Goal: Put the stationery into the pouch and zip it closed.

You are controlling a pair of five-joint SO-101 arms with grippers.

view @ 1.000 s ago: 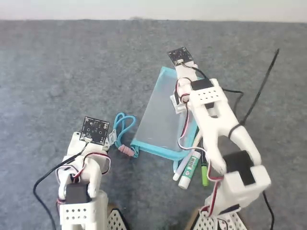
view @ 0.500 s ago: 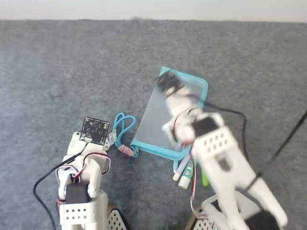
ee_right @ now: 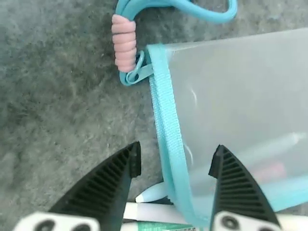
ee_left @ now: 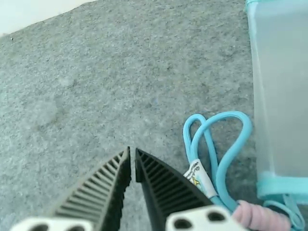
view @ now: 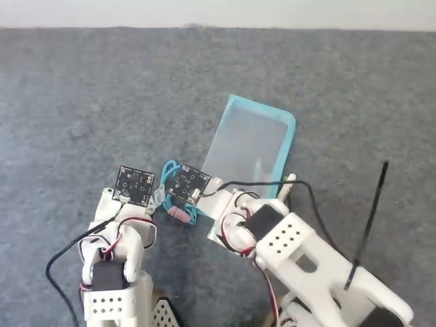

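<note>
The translucent pouch (view: pixel 248 139) with teal edging lies flat mid-table; a pen (view: pixel 259 169) shows faintly inside it. Its blue strap (view: pixel 174 174) and pink bead (view: pixel 178 213) trail from the near corner. My right gripper (ee_right: pixel 178 156) is open, its jaws straddling the teal zipper edge (ee_right: pixel 166 130) close to the pink bead (ee_right: pixel 125 43). White and green pens (ee_right: pixel 154 211) lie just under that edge, outside the pouch. My left gripper (ee_left: pixel 132 161) is shut and empty over bare carpet, short of the blue strap (ee_left: pixel 216 144).
Grey carpet covers the table. The right arm (view: pixel 272 235) lies across the pouch's near end and hides the loose pens there; one white pen tip (view: pixel 289 180) pokes out beside it. A black cable (view: pixel 368 218) rises at the right.
The right arm swung back from the pouch's far end to its near corner by the strap, and covers the loose pens. The left arm has not moved.
</note>
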